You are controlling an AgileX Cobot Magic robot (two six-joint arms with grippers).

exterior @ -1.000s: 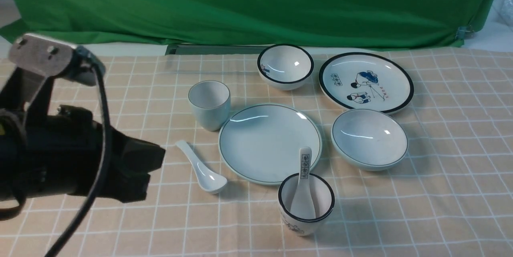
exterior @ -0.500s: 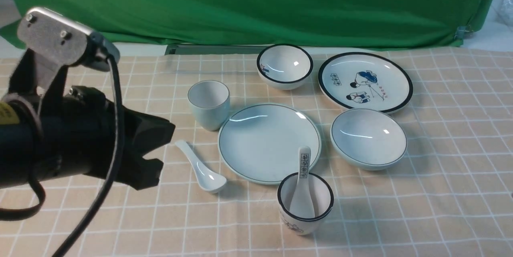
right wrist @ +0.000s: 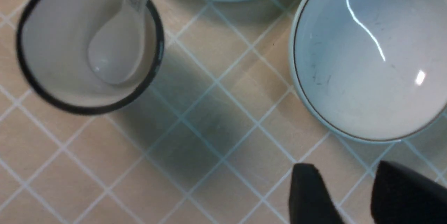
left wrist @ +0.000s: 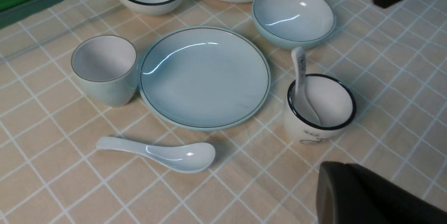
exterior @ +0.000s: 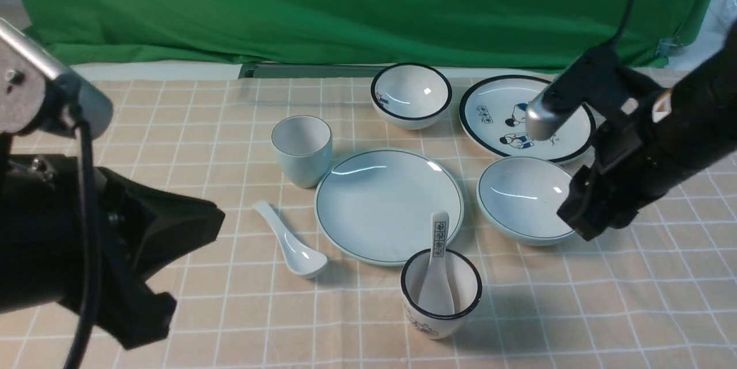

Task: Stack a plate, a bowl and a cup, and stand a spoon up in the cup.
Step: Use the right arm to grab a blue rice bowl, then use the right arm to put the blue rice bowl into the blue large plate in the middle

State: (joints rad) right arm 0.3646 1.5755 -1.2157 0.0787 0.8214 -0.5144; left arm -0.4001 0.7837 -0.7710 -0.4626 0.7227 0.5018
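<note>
The right gripper (right wrist: 344, 173), fingers apart and empty, hovers at the wide shallow bowl (exterior: 527, 196)'s right rim — apparently to lift it onto the plain plate (exterior: 388, 205) just beside it — while the left gripper (exterior: 190, 254), fingers together, waits left of the white spoon (exterior: 291, 242) and handleless cup (exterior: 301, 150).

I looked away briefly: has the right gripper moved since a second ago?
Yes. The right gripper entered the front view from the right and now hangs at the right rim of the wide bowl.
</note>
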